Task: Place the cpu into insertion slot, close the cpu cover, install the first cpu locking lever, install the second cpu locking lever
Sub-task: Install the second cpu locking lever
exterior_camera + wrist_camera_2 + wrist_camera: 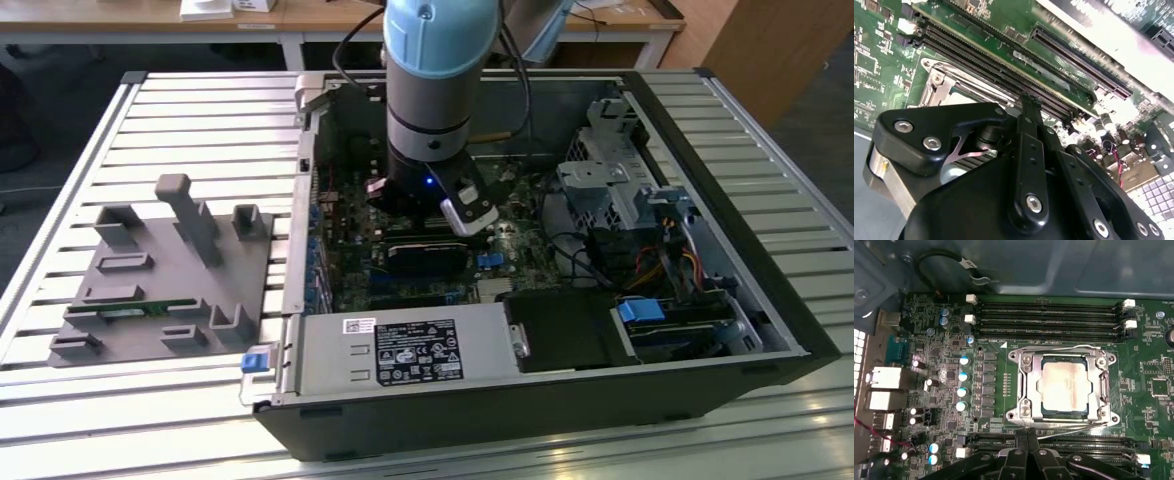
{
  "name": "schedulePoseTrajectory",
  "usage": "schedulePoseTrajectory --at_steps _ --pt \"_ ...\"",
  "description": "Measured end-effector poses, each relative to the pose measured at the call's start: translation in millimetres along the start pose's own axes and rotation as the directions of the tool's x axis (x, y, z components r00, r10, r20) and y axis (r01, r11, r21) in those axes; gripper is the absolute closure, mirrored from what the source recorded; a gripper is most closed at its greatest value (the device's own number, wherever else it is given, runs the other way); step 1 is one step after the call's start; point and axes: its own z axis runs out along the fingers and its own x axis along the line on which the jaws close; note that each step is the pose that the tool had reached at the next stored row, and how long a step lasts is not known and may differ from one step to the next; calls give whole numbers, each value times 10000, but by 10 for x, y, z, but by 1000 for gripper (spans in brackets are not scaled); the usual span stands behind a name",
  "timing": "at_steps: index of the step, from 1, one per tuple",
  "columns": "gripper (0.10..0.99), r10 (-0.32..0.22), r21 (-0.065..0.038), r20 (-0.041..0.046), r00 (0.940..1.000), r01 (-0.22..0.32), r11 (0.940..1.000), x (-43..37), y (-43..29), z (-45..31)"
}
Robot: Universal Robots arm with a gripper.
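— Chip first: how did the cpu look?

— Silvery-grey and square, lying flat in the insertion slot on the green motherboard. The cpu cover, a thin metal frame, lay down around it, so the chip's top showed through the window. Thin wire levers ran along two opposite sides of the socket, which sat between two banks of long black memory slots.

— Where was all that in the exterior view?

— Inside the open computer case, right of the grey fixture block on the slatted table, with the arm reaching down over the board.

— And the gripper?

— In the first wrist view its black fingers met in a narrow point, closed together with nothing between them. The tip sat at the socket's edge by one wire lever; contact couldn't be judged.
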Motion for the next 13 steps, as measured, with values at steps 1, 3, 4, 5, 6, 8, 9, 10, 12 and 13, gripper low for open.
schedulePoseTrajectory --at_steps 1,3,4,5,6,8,9,10,12,13 --pt "965 0 -75 0 10000 0 10000 2 -8 -2" --pt "965 0 -279 1 10000 0 9996 8 -17 -4" --pt "965 1 -355 2 10000 0 9994 9 -18 -3" --pt "965 1 -412 3 10000 -1 9991 9 -19 0" --pt "965 1 -439 4 10000 -1 9990 10 -20 6" --pt "965 0 -457 3 10000 0 9990 10 -25 25" --pt "965 0 -464 3 10000 0 9989 10 -27 31" --pt "965 0 -474 3 10000 0 9989 12 -29 36" --pt "965 -1 -500 4 10000 1 9988 25 -31 44" --pt "965 -1 -526 6 10000 1 9986 35 -34 46"
